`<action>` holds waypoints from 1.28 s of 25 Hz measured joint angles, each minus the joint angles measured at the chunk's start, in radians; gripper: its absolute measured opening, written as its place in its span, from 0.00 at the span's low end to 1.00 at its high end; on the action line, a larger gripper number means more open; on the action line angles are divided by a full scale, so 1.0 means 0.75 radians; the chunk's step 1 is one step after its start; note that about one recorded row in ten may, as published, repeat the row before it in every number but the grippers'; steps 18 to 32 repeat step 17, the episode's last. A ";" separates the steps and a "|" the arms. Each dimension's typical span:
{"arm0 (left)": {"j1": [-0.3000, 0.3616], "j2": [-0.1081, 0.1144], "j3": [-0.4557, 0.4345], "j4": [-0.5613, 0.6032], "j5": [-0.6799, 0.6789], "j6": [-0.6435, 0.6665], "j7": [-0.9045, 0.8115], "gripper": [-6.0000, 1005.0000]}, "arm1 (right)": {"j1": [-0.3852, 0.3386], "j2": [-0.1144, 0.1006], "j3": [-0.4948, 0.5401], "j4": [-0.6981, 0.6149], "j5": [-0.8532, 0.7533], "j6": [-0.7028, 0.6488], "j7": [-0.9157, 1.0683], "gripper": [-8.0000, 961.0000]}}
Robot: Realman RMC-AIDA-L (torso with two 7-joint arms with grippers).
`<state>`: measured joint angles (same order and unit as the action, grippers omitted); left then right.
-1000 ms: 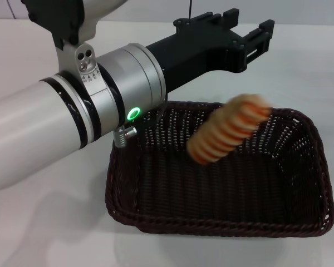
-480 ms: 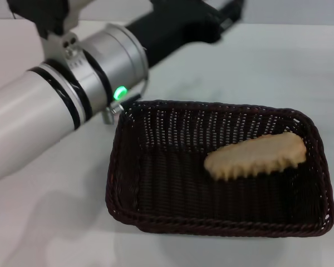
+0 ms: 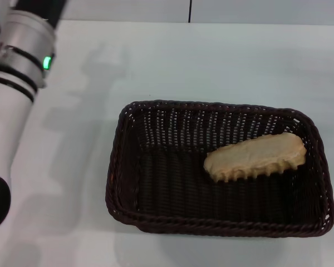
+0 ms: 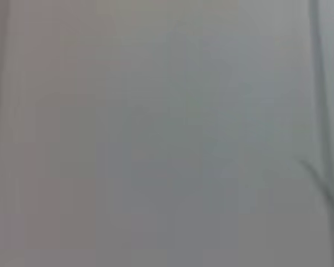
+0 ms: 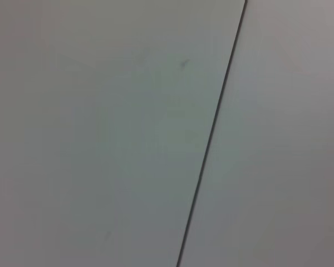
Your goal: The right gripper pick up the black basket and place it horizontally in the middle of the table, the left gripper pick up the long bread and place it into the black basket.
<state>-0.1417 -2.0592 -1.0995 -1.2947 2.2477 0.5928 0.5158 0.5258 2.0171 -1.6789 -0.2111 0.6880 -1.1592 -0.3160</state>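
the table (image 3: 222, 61) is the biggest thing here, a smooth white top that fills most of the head view, with a thin dark line running up from its far edge at the top middle. the left arm (image 3: 11, 94) comes next, a fat white tube with black rings and a small green light, running down the left edge of the frame. its top is cut off at the upper left corner, so the left gripper is out of the picture and i cannot tell if its fingers are spread or pressed together. the right gripper does not show in any view.

the black basket (image 3: 128, 183) sits in the lower right part of the frame, resting flat on the table. it is a long box shape made of dark woven wicker, with sloping sides and a braided rim. the long bread (image 3: 256, 157) lies inside it, toward the right end, tilted a little. its pale smooth side faces up, with a bumpy scalloped edge.

the left wrist view is only a grey blur, maybe a wall. the right wrist view shows a plain pale surface crossed by one thin dark line.
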 joint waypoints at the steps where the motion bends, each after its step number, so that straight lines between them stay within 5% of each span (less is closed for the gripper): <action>1: -0.020 -0.001 -0.010 0.086 0.041 0.115 -0.042 0.55 | 0.000 0.000 0.000 0.000 0.000 0.000 0.000 0.61; 6: -0.054 0.000 -0.107 0.348 0.216 0.378 -0.297 0.55 | 0.001 0.002 0.001 -0.002 0.000 0.002 0.000 0.61; 13: -0.166 0.005 -0.359 0.863 0.580 0.639 -1.038 0.55 | 0.003 0.007 0.005 -0.006 0.008 0.026 0.010 0.61; 17: -0.180 0.008 -0.410 0.969 0.630 0.661 -1.156 0.55 | 0.003 0.013 0.005 -0.007 0.010 0.032 0.012 0.61; 32: -0.180 0.008 -0.410 0.969 0.630 0.661 -1.156 0.55 | 0.003 0.013 0.005 -0.007 0.010 0.032 0.012 0.61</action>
